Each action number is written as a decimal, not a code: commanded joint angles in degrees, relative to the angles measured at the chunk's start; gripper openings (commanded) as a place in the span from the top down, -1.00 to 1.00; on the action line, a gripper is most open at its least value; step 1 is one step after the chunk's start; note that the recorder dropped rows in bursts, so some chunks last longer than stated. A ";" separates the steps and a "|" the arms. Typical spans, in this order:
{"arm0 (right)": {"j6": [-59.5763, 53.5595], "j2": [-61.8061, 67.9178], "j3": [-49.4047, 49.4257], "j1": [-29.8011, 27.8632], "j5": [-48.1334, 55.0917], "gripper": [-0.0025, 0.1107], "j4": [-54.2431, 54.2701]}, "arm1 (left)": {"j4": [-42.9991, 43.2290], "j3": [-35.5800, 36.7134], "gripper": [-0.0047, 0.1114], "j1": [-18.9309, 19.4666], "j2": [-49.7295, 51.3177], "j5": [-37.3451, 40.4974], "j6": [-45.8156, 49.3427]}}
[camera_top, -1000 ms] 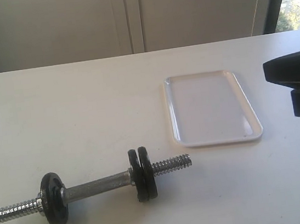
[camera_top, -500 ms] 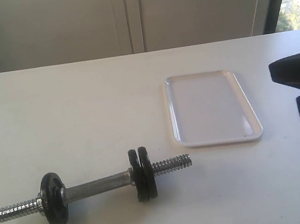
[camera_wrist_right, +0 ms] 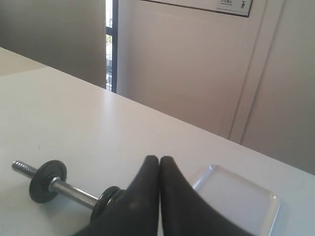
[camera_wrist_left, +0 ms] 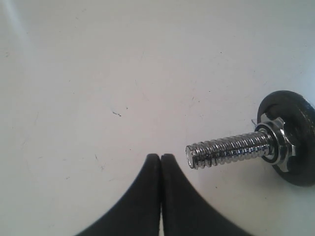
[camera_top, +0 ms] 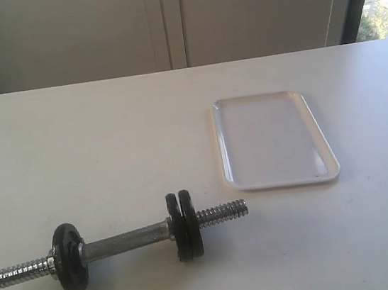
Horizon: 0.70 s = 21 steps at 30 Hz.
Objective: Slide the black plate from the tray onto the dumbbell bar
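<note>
Far-right tray (camera_top: pixel 283 182) held nothing; black plate (camera_top: pixel 190 220) apparently seated on dumbbell bar (camera_top: pixel 124 241) — task looked done; left gripper (camera_wrist_left: pixel 160 158) and right gripper (camera_wrist_right: pixel 159 161) jaws together.

Plain white tray (camera_top: pixel 271 135), shiny silver dumbbell bar (camera_top: pixel 124 240), black discs (camera_top: pixel 184 226), off-white table (camera_top: pixel 108 142)

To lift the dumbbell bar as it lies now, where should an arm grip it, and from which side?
Probably the smooth grey middle of the dumbbell bar, from above, closing across its axis. It lies flat on the table, that stretch is bare between the single disc and the paired discs, roughly at the balance point; the threaded ends are off-centre.
</note>
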 commanded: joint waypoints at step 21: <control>24.52 -13.07 25.19 -0.39 -14.23 0.96 -21.57 | -0.22 0.26 0.92 0.24 -0.27 -0.10 -0.12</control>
